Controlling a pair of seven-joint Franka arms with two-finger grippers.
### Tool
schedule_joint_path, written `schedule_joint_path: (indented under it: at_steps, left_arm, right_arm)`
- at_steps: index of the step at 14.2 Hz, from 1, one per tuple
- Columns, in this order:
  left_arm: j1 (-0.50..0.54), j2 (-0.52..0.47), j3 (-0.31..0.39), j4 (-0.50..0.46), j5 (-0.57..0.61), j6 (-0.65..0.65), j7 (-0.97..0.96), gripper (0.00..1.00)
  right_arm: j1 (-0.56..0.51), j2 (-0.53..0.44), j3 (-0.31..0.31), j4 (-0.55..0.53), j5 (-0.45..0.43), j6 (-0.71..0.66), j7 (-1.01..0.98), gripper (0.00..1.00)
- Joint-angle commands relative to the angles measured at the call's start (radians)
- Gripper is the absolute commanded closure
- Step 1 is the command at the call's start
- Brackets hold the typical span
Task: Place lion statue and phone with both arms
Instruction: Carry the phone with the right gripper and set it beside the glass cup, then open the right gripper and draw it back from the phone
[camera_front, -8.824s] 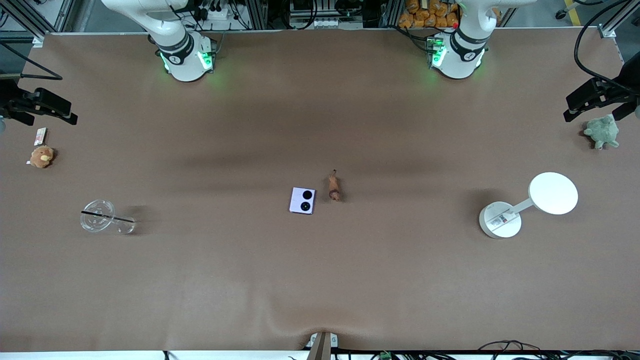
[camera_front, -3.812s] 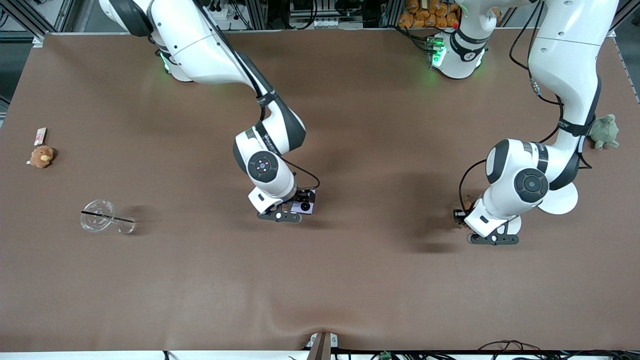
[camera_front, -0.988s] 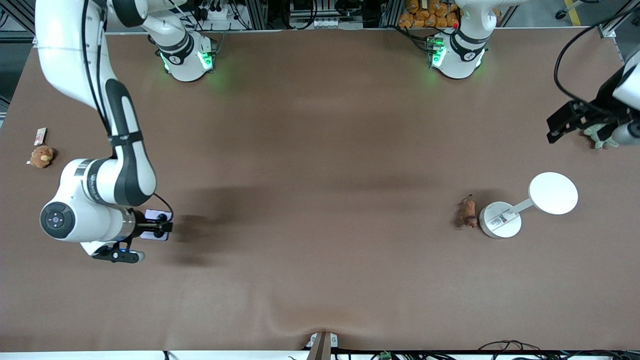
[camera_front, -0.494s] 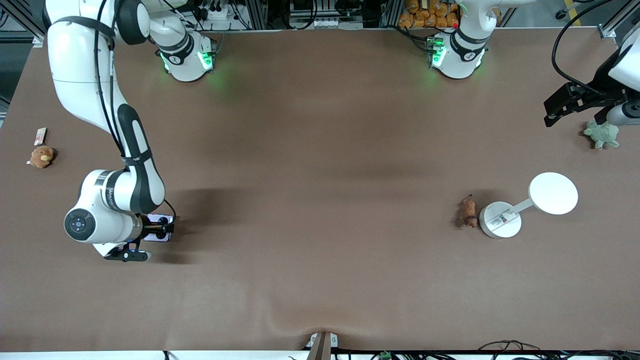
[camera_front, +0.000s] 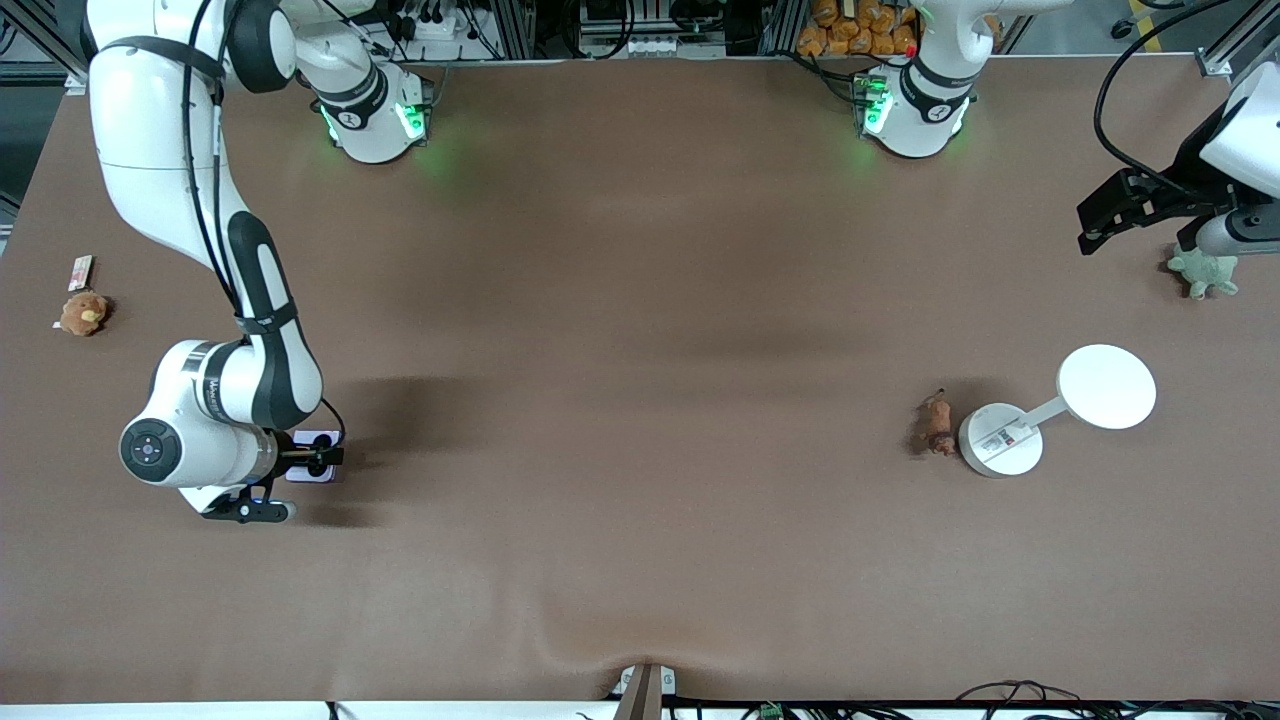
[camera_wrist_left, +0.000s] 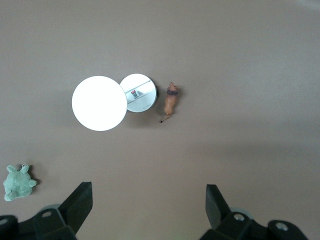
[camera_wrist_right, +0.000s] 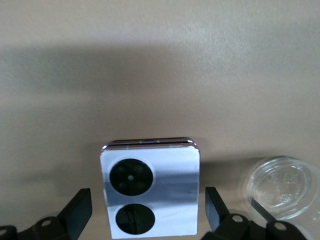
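Looking down from the right wrist view, the phone (camera_wrist_right: 150, 192) lies flat on the brown table (camera_front: 640, 520) between the fingers of the right gripper (camera_wrist_right: 149, 212), which stand wide apart with a gap on each side, so the phone is released and not held. In the front view the right gripper (camera_front: 312, 458) is low at the right arm's end of the table, and the phone (camera_front: 308, 469) is mostly hidden under it. A clear plastic lid with a black straw (camera_wrist_right: 280, 187) lies just beside the phone.

The lion statue (camera_front: 937, 424) is on its side near the left arm's end, just beside the round base of the white lamp (camera_front: 1000, 438); I cannot tell if they touch. The left gripper (camera_front: 1130, 210) is up high with fingers wide and empty, over the table edge near the green plush toy (camera_front: 1204, 270). A tan plush toy (camera_front: 82, 313) sits well apart.

Both things seem placed, so the risk is in the retreat. If the right gripper goes sideways before it rises, a finger could push the phone into the plastic lid. If the left arm swings low, it may knock the plush or the lamp, which could roll the statue.
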Motion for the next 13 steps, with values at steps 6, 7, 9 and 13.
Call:
schedule_joint_path:
  at_steps: [6,7,9,13]
  left_arm:
    - [0.003,-0.01,0.007,-0.013,-0.017,0.007,0.015,0.0]
    - [0.003,-0.009,0.007,-0.015,-0.017,0.007,0.01,0.0]
    - [0.003,-0.009,0.007,-0.018,-0.019,0.007,0.012,0.0]
    - [0.003,-0.021,0.007,-0.038,-0.019,0.007,0.007,0.0]
  right_arm:
    - [0.0,-0.304,0.011,0.066,-0.016,-0.21,-0.071,0.0]
    - [-0.003,-0.368,0.011,0.066,-0.019,-0.241,-0.107,0.0]
    - [0.005,-0.486,0.009,0.064,-0.072,-0.334,-0.113,0.0]
    - [-0.024,-0.651,0.058,0.032,-0.13,-0.507,-0.089,0.0]
